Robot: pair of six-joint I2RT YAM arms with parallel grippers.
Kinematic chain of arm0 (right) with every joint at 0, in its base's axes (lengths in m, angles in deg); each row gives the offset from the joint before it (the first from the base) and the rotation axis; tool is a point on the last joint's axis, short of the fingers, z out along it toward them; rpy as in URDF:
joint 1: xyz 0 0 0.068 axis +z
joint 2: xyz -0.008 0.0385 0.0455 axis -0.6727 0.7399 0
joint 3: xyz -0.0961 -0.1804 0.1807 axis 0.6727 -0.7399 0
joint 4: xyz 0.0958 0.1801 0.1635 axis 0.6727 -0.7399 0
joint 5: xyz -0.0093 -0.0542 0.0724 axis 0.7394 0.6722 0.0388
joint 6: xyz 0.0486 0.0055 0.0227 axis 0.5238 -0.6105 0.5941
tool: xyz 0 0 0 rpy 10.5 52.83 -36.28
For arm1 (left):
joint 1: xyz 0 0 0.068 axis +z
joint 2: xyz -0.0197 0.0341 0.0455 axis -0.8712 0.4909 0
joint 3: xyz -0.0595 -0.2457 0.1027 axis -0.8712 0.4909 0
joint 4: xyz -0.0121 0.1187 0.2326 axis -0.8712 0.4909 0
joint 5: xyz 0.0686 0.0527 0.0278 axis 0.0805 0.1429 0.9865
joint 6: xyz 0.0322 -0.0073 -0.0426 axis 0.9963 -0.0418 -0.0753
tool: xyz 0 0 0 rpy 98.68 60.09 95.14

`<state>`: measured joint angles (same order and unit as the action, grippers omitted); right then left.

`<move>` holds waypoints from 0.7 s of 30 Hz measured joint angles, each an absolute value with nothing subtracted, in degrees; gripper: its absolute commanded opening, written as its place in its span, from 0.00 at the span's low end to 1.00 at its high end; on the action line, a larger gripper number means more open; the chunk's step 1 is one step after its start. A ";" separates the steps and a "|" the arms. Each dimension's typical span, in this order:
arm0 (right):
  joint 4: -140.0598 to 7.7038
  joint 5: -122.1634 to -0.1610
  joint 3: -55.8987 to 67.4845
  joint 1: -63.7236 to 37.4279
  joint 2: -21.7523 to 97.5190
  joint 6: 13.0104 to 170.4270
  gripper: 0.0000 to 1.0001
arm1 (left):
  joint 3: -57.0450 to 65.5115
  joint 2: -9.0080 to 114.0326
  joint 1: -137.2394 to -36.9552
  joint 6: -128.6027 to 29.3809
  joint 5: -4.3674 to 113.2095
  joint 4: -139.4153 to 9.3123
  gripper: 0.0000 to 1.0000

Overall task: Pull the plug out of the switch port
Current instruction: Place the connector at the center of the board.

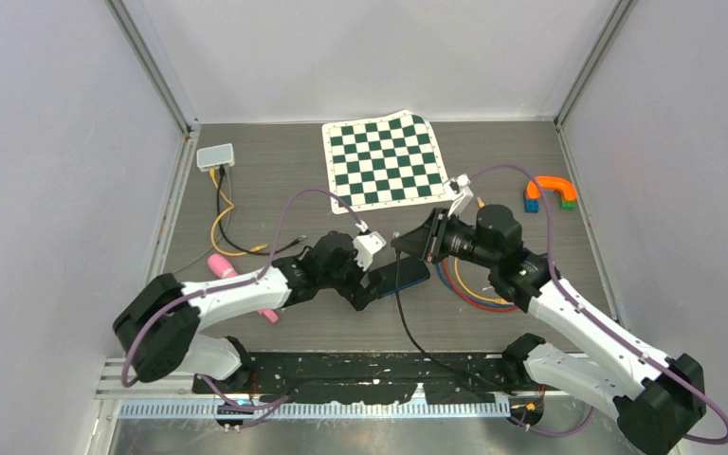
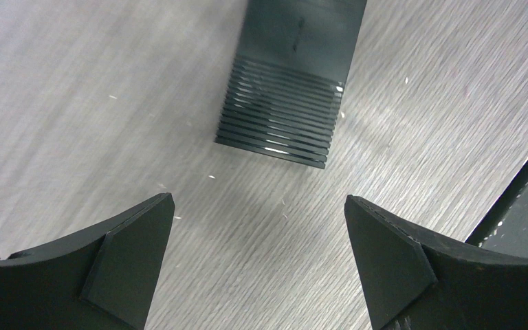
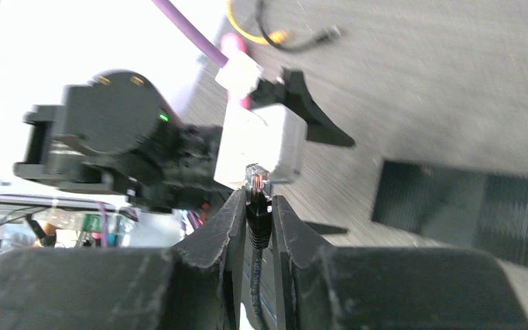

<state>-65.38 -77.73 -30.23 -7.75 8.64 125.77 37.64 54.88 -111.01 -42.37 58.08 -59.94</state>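
In the top view the switch (image 1: 400, 278) lies mid-counter (image 1: 275, 180). The left hand (image 1: 366, 290) is at its left end and the right hand (image 1: 398, 241) just above it; the plug is too small to make out here.

In the left wrist view the left hand (image 2: 258, 206) is released, spread wide over bare counter. The switch (image 2: 285, 103) sits untouched at top centre.

In the right wrist view the right hand (image 3: 258, 203) is clenched on the plug (image 3: 257, 180). Its clear tip stands free, apart from the switch (image 3: 454, 203) at right, so it looks out of its port. Nothing braces the switch, so draw away gently and leave the cable (image 3: 256, 282) slack.
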 measured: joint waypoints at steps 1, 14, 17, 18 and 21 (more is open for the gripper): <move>-65.05 -77.77 -28.32 -7.75 8.07 125.74 0.05 | 37.95 52.92 -110.92 -42.59 59.00 -60.31 1.00; -52.57 -80.33 -9.68 -8.01 7.28 127.67 0.05 | 40.13 42.14 -109.57 -42.68 67.09 -60.93 1.00; -57.31 -75.61 -5.99 -8.36 6.87 121.94 0.05 | 41.11 42.08 -109.52 -42.85 67.85 -60.71 1.00; -59.12 -73.64 -5.53 -8.54 6.49 120.32 0.05 | 41.22 42.08 -109.52 -42.98 68.00 -60.51 1.00; -66.91 -65.47 -4.46 -8.80 5.93 115.36 0.05 | 41.31 42.10 -109.52 -43.31 68.24 -60.10 1.00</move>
